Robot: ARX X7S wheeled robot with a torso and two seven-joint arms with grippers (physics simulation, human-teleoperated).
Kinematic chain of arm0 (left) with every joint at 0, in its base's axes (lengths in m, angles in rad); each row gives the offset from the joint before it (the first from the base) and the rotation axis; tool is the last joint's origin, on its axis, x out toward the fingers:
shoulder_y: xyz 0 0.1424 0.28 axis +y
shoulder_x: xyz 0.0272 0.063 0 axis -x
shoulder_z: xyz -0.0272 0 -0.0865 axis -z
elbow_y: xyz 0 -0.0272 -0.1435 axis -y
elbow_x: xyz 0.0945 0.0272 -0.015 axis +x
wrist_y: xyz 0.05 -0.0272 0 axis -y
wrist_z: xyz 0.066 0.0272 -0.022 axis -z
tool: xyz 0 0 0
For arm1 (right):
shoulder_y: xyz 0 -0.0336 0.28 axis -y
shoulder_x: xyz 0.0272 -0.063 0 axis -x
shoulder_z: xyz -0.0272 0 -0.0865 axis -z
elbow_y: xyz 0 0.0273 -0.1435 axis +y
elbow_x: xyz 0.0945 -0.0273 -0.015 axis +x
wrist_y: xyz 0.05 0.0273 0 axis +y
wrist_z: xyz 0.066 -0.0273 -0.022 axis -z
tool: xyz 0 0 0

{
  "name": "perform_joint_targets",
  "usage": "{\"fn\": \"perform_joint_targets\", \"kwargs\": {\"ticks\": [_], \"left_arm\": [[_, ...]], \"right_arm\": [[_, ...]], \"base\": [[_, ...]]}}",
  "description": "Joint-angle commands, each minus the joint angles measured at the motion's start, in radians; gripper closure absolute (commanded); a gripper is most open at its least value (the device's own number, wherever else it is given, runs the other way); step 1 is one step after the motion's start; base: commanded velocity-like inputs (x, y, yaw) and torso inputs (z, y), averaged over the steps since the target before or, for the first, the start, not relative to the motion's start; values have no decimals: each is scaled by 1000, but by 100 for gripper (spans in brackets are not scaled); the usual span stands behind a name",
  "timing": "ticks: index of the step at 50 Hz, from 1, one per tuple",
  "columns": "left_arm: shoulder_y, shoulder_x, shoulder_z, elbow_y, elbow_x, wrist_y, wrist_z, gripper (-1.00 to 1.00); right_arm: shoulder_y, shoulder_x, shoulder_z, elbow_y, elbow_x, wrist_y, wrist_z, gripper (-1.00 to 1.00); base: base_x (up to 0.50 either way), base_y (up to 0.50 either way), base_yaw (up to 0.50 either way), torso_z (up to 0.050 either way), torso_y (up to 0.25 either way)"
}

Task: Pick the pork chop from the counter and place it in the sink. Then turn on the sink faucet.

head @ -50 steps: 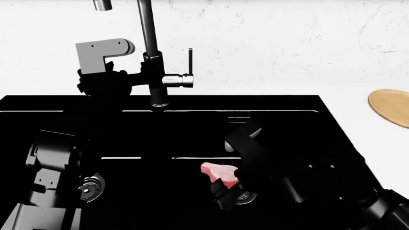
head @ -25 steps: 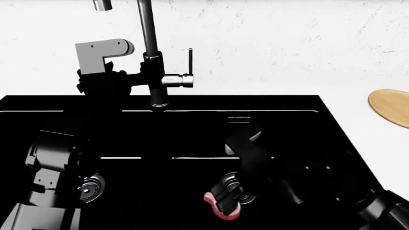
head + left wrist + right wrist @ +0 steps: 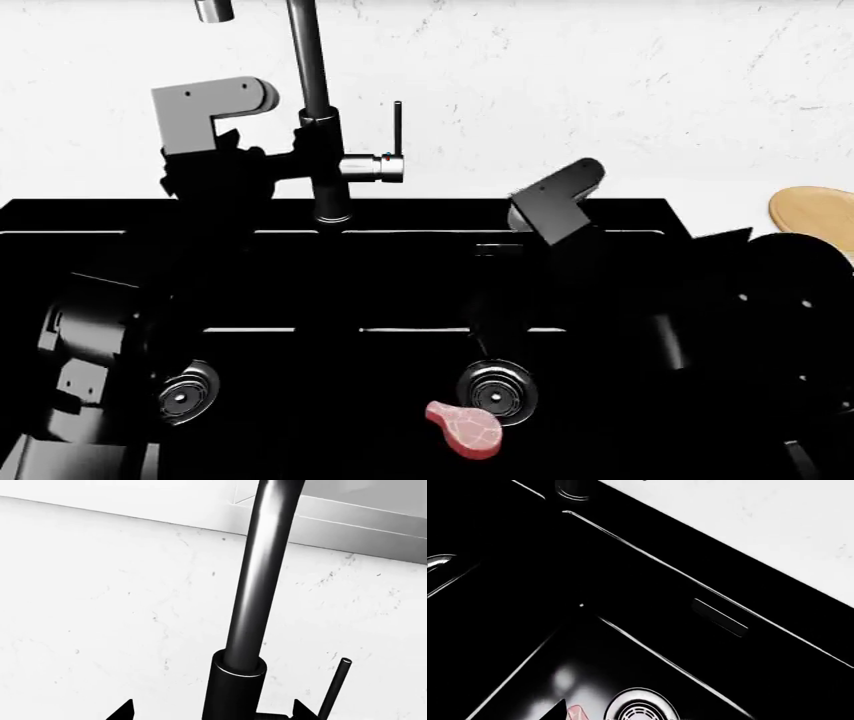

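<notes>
The pink pork chop (image 3: 465, 431) lies flat on the floor of the black sink (image 3: 400, 215), in the right basin, just in front of the steel drain (image 3: 497, 390). My right gripper (image 3: 499, 312) hangs above it, open and empty. In the right wrist view one fingertip (image 3: 555, 711) shows beside a corner of the chop (image 3: 575, 713). My left gripper (image 3: 212, 711) is open, with its jaws on either side of the sink faucet (image 3: 320, 150) stem (image 3: 250, 605), not touching it. The thin upright lever (image 3: 396, 128) stands just right of the stem.
A round tan wooden disc (image 3: 814, 225) lies on the white counter (image 3: 787, 300) at the right. A second drain (image 3: 187, 390) sits in the left basin under my left arm. A white marbled wall rises behind the faucet.
My right gripper has let go of the pork chop and risen up and back from the basin. The chop now lies by the drain. The left arm has barely moved.
</notes>
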Motion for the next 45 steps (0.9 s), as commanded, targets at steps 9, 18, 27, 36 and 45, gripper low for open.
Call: {"fn": "perform_joint_targets", "kwargs": {"ticks": [9, 18, 27, 36, 45], "left_arm": [[62, -34, -48, 322, -181, -233, -136, -100], [84, -29, -63, 441, -257, -296, -188, -100], [72, 8, -39, 463, -272, -301, -204, -100], [33, 50, -7, 473, -287, -320, -225, -100], [1, 88, 14, 466, -298, -330, -247, -100]], "right_arm": [[83, 114, 73, -34, -105, -91, 53, -100], [89, 127, 93, 12, -143, -146, 37, -100], [88, 129, 86, 17, -159, -161, 27, -100], [73, 134, 109, 21, -150, -182, 42, -100], [67, 142, 128, 16, -147, -198, 63, -100]], "base": [[0, 0, 0, 0, 0], [0, 0, 0, 0, 0], [0, 0, 0, 0, 0], [0, 0, 0, 0, 0], [0, 0, 0, 0, 0]]}}
